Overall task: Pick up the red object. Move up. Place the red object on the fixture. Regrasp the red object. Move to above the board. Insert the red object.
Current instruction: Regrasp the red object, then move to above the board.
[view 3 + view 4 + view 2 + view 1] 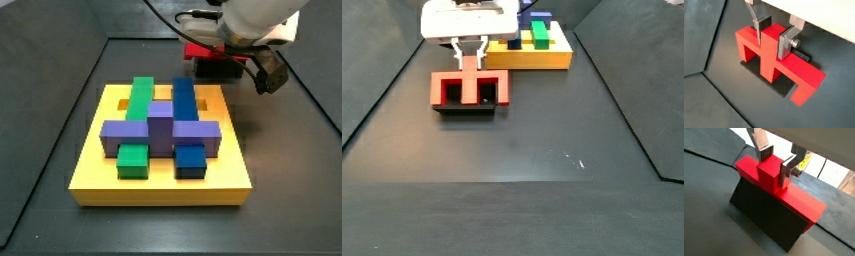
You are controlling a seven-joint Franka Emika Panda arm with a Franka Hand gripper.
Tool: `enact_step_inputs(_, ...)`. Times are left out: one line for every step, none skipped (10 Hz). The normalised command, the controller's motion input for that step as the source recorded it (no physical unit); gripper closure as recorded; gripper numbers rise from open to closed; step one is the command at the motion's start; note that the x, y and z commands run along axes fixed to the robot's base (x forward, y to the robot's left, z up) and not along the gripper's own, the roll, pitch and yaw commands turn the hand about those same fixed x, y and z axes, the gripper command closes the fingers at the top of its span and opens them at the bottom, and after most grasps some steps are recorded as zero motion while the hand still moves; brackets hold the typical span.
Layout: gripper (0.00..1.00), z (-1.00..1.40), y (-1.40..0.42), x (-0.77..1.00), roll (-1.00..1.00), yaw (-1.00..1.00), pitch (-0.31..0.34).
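Observation:
The red object (799, 204) is a bar with three prongs. It rests against the black fixture (763, 220) in both wrist views (808, 80). My gripper (775, 173) stands over it with one silver finger on each side of the middle prong, both pads touching it (771, 49). In a side view the gripper (472, 66) reaches down onto the red object (442, 90), which sits on the fixture (465, 111). The yellow board (94, 172) with green, blue and purple blocks lies apart from them, and in that view the arm hides part of the red object (199, 49).
The board (545, 60) stands just behind and beside the fixture. A purple cross-shaped block (160, 130) sits across the board's middle, with green (131, 160) and blue (190, 160) blocks in front. Dark walls ring the black floor (543, 140).

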Motion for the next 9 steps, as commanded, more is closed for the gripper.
enact_step_inputs(1.00,0.00,0.00,0.00,0.00,0.00,0.000)
enact_step_inputs(1.00,1.40,0.00,0.00,0.00,0.00,0.000)
enact_step_inputs(1.00,1.40,-0.03,0.01,0.01,-0.03,0.001)
enact_step_inputs(1.00,1.40,-0.02,-0.02,-0.03,-0.03,0.024)
enact_step_inputs(1.00,1.40,-0.01,0.01,0.00,-0.02,0.045)
enact_step_inputs(1.00,1.40,-0.04,0.02,0.01,-0.01,0.078)
enact_step_inputs(1.00,1.40,-0.04,0.01,0.00,0.00,0.084)
enact_step_inputs(1.00,1.40,-0.04,0.05,-0.01,0.01,0.089)
enact_step_inputs(1.00,0.56,-0.02,0.04,-0.01,0.03,0.102)
